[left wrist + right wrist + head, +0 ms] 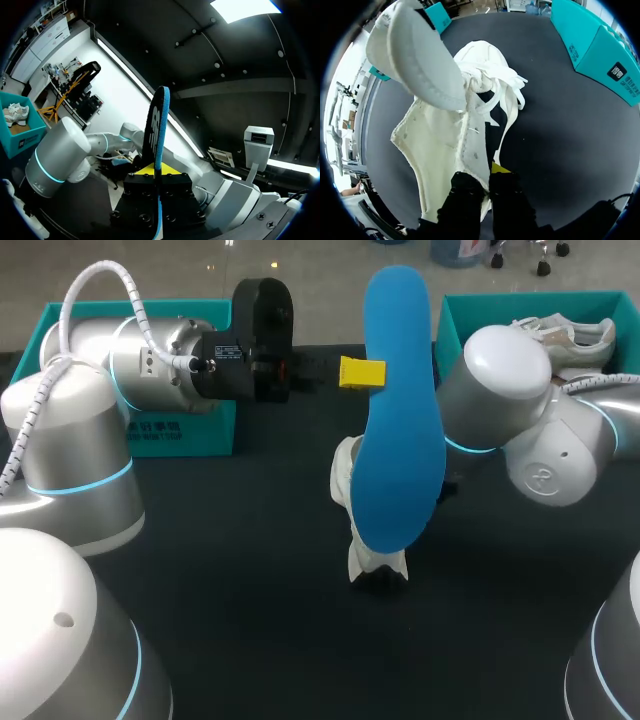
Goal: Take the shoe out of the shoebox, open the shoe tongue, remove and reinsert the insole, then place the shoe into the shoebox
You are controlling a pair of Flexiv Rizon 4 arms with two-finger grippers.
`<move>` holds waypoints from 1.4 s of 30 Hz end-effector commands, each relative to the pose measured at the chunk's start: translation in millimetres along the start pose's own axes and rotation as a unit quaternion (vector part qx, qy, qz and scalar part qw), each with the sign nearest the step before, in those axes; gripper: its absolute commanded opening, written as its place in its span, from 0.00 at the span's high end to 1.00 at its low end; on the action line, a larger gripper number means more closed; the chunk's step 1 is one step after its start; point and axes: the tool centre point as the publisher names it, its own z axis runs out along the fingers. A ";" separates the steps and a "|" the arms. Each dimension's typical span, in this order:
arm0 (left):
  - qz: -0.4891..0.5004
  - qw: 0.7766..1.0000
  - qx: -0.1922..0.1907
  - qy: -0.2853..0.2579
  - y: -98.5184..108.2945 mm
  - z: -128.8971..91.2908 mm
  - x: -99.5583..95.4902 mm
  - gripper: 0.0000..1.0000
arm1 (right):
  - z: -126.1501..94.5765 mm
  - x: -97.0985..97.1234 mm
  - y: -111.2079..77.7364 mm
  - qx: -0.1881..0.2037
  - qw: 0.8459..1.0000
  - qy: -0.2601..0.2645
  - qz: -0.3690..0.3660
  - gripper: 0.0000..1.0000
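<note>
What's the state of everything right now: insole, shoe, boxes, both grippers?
insole: out of the shoe, held upright in the air
shoe: out of the box, laces loose, gripped at its edge
left gripper: shut on insole
right gripper: shut on shoe
right shoebox: open, second shoe inside
left box: open top, inside hidden by the arm
</note>
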 end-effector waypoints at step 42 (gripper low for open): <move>0.001 1.000 0.001 0.000 0.7 0.7 -0.5 1.00 | -120.0 -5.3 9.1 -0.035 0.947 0.317 0.025 0.00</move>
